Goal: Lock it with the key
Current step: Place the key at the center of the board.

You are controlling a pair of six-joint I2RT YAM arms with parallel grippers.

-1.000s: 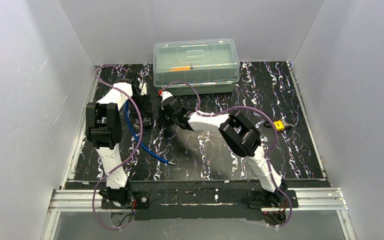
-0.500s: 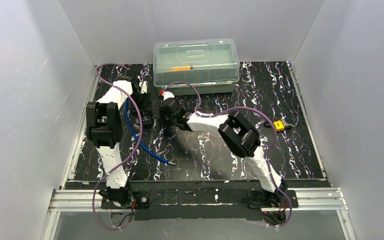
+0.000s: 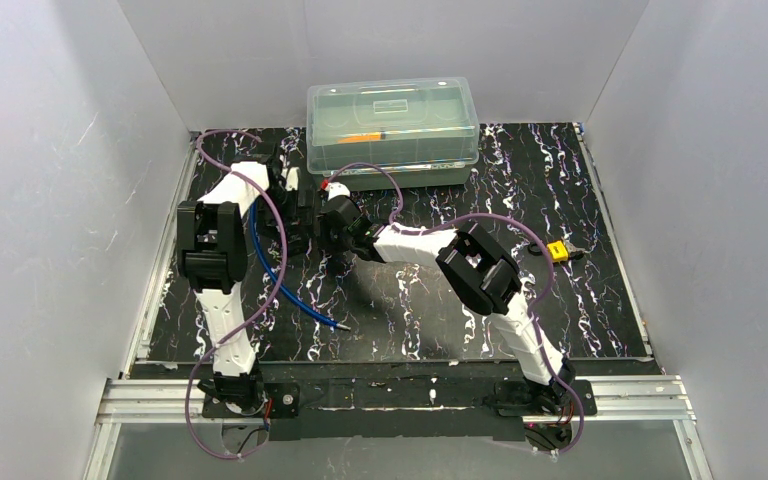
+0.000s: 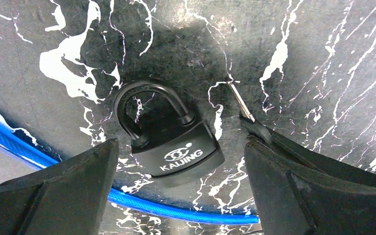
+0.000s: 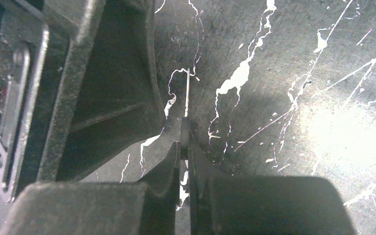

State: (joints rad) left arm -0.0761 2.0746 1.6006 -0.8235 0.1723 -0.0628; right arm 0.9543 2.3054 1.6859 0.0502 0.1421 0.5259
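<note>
A black padlock (image 4: pixel 176 147) marked KAIJING lies on the marbled mat, shackle pointing away from the camera. My left gripper (image 4: pixel 181 196) stands open over it, one finger (image 4: pixel 54 196) on each side, neither touching it. Whether the shackle is latched I cannot tell. My right gripper (image 5: pixel 184 147) is shut on the key (image 5: pixel 187 95); its thin silver blade points forward, edge-on. In the left wrist view the key (image 4: pixel 240 100) sits just right of the padlock, apart from it. From above, both grippers (image 3: pixel 310 225) meet left of centre and hide the padlock.
A lidded clear plastic box (image 3: pixel 392 130) stands at the back of the mat. A blue cable (image 4: pixel 176 208) runs just below the padlock and curves toward the front (image 3: pixel 285 290). A small yellow and black connector (image 3: pixel 557 250) lies at the right. White walls enclose the table.
My left gripper has opened wide, and the left arm has shifted slightly right. The right arm with the key has barely moved.
</note>
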